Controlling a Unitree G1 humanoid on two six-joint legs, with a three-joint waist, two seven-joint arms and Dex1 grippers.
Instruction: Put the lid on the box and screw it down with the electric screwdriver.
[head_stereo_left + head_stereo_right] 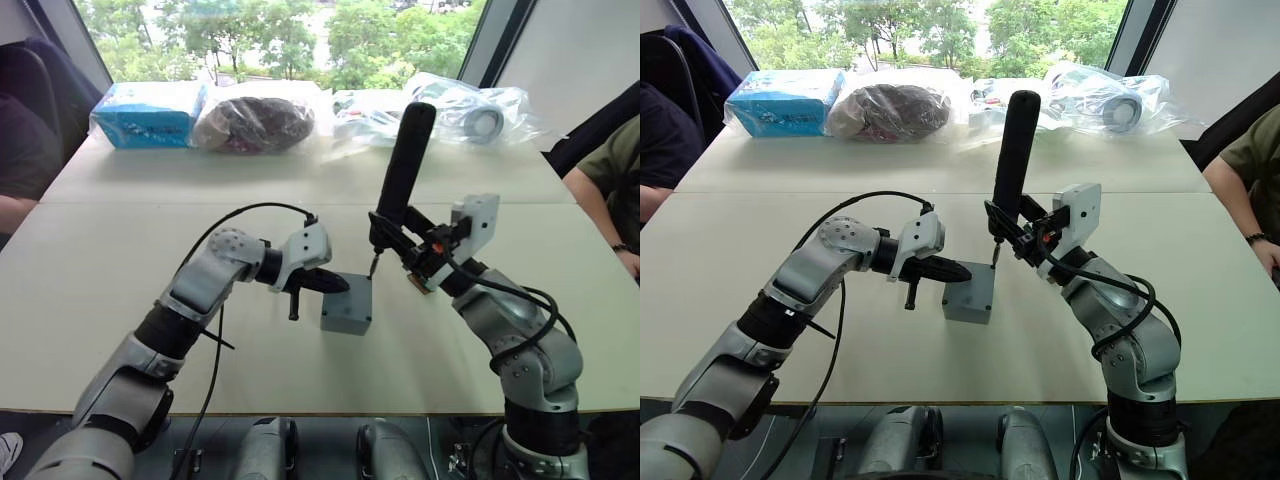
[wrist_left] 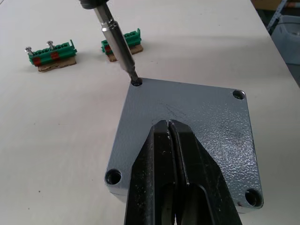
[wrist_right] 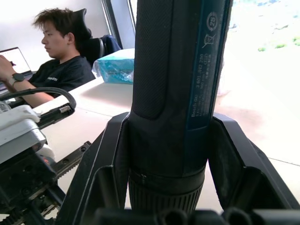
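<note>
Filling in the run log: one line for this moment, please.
lid on box | left gripper shut, pressing lid | right gripper holds electric screwdriver | bit in corner hole

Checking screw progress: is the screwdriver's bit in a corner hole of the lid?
Yes, the electric screwdriver has its bit tip in a corner hole of the lid.

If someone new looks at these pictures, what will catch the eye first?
First, the black electric screwdriver, held nearly upright in the right gripper, its bit in a corner hole of the lid. Next, the shut left gripper pressing on that lid, which sits on the grey box at mid-table.
</note>
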